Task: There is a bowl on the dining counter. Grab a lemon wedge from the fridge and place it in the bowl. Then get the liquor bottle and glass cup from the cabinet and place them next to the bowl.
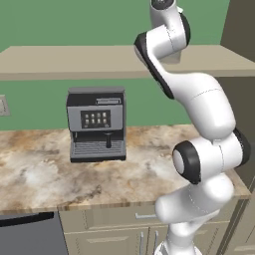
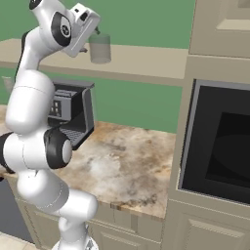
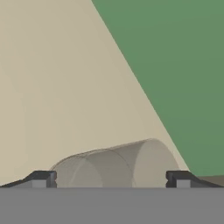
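Coffee machine [image 1: 96, 124]: grey and black, stands on the marbled worktop [image 1: 40, 169] at the left, about 9 o'clock of the arm's elbow in the left base view; no part in the task.

Shelf [image 2: 141, 61]: a beige ledge runs across the green wall above the worktop; the glass cup stands on it.

Gripper [image 3: 111, 179]: raised to shelf height, jaws spread wide with nothing held. In the hand view one dark fingertip [image 3: 41, 178] sits at 8 o'clock and the other at 4 o'clock, with the cup's body between them.

Glass cup [image 2: 100, 48]: clear greyish tumbler, upright on the shelf, just beside the hand at its 3 o'clock in the right base view. In the hand view it appears lying sideways, which is the camera's roll. Whether the fingertips touch it I cannot tell; they appear to straddle it.

Oven [image 2: 222, 141]: dark built-in front at the far right, set in tall cream cabinetry, well apart from the cup.

Step in hand: by my reading, fetching the glass cup; the approach looks all but finished and the grasp not yet made.

Next move calls for: likely a small advance so the cup sits deeper between the fingers, then closing squarely on its sides and lifting straight up clear of the shelf before carrying it to the bowl.
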### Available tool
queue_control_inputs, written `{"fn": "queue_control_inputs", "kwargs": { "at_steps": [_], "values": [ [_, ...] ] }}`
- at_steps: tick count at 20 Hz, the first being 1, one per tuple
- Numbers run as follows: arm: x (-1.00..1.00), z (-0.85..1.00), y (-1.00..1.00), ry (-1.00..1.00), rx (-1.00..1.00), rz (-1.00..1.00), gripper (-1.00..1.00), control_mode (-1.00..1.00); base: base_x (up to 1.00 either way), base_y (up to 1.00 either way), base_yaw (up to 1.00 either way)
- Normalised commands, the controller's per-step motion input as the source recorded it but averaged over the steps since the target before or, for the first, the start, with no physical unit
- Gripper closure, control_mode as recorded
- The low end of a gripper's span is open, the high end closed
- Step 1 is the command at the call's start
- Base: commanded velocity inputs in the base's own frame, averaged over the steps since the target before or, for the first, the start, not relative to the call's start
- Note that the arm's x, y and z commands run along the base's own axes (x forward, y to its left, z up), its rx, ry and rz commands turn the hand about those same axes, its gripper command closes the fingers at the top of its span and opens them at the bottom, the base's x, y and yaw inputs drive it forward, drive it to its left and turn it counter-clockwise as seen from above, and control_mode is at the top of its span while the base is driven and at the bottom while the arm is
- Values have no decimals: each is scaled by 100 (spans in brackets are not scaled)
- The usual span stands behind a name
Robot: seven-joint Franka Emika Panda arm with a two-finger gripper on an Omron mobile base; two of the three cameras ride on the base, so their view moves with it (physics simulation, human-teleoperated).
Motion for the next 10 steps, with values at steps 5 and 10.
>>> {"fn": "queue_control_inputs", "kwargs": {
  "at_steps": [5,10],
  "values": [
    [17,-4,0,0,0,0,-100,-100,0,0,0],
    [16,-5,0,0,0,0,-100,-100,0,0,0]
  ]
}}
